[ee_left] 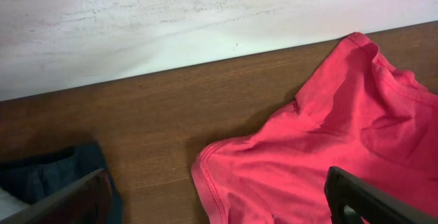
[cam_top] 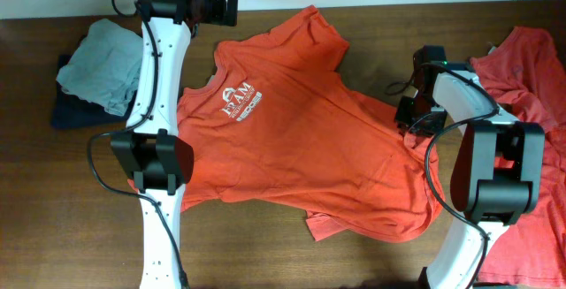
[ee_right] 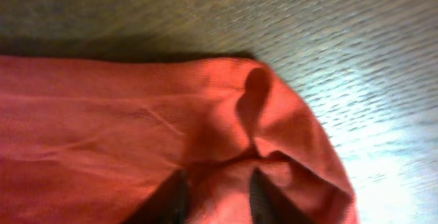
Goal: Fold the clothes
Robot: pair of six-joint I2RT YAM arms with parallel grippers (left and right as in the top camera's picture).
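Note:
An orange-red T-shirt (cam_top: 301, 139) lies spread across the middle of the table, front up, with a white chest logo (cam_top: 240, 103). My right gripper (cam_top: 409, 117) sits at its right edge. In the right wrist view the gripper (ee_right: 217, 196) is closing on a raised fold of that shirt (ee_right: 123, 121) between its dark fingers (ee_right: 174, 203). My left gripper (cam_top: 225, 8) hovers by the back edge, near the shirt's upper sleeve. In the left wrist view it (ee_left: 219, 210) is wide open above the table beside the shirt and holds nothing.
A second coral shirt (cam_top: 531, 86) lies crumpled at the right edge of the table. A grey garment (cam_top: 102, 64) rests on a dark navy one (cam_top: 75, 112) at the back left. A white wall (ee_left: 171, 25) rises behind the brown table (ee_left: 164, 114).

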